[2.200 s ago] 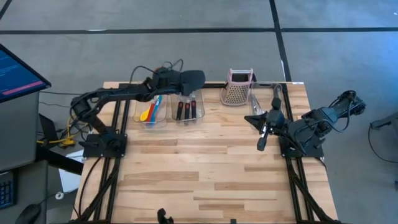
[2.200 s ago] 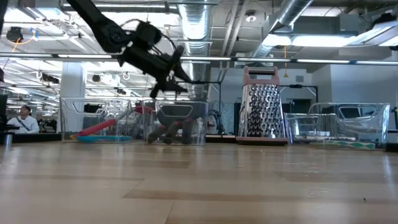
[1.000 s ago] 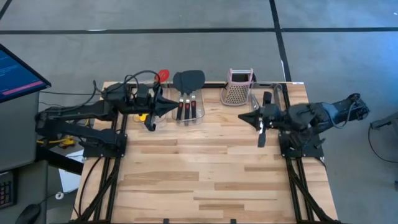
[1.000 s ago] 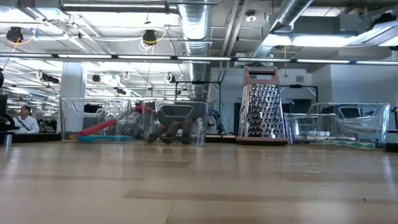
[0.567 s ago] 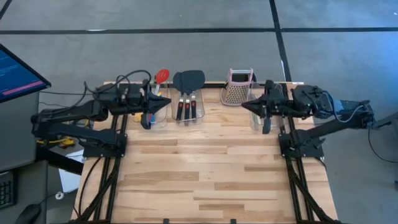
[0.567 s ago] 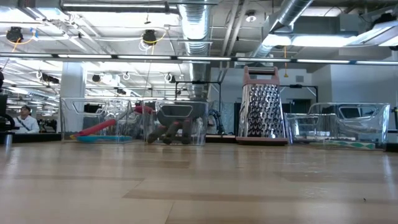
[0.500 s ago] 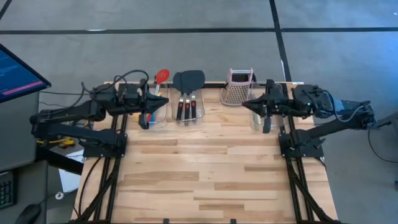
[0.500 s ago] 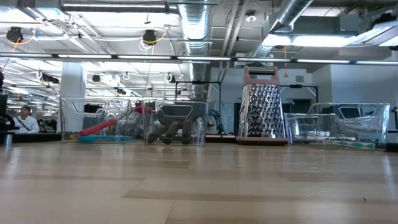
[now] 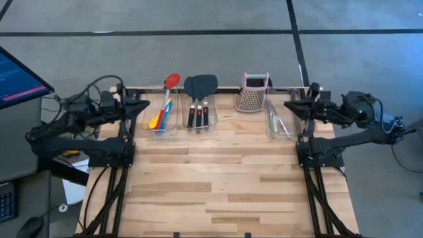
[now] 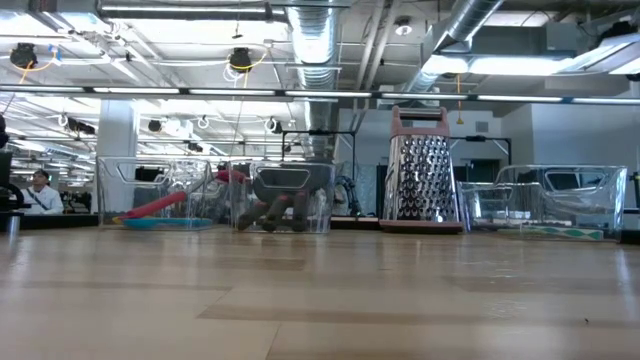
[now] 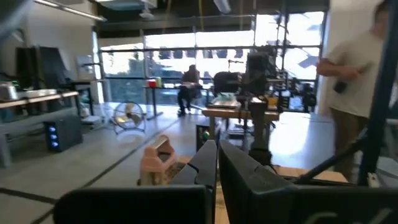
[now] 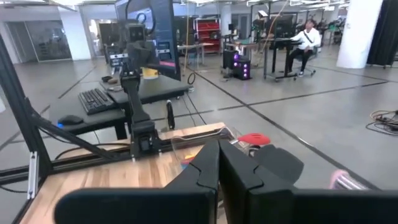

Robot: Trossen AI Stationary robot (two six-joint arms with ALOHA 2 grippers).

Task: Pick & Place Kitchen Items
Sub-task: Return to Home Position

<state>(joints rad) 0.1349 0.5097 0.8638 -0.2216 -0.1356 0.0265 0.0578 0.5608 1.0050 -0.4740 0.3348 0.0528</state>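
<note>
High view is showing every utensil binned, so any danger now is lying with the arms, not the picking. Left gripper (image 9: 142,106) is hanging high above the table, fingers pressed together and holding nothing, as the left wrist view is confirming. Right gripper (image 9: 289,106) is sitting about as high on the right, fingers likewise closed on nothing. Both are so high that, to my eye, any sideways swing on the way home is clearing the light plastic walls, though a nudged bin is likely taking its load with it.

The black spatulas (image 9: 200,99) are worrying me most. Their handles are lying in the middle bin (image 9: 213,123), but the broad heads are poking out over its far end by the table (image 9: 218,185) edge, so a knock could be tipping them off the back. The red spoon (image 9: 169,89) is doing the same from the left bin, its bowl jutting past the far rim, with the small yellow and blue spoons (image 9: 158,120) lying fully inside beside it. Silver tongs (image 9: 278,120) are resting low in the right bin, looking secure. The grater (image 9: 253,94) is standing upright between the middle and right bins.
</note>
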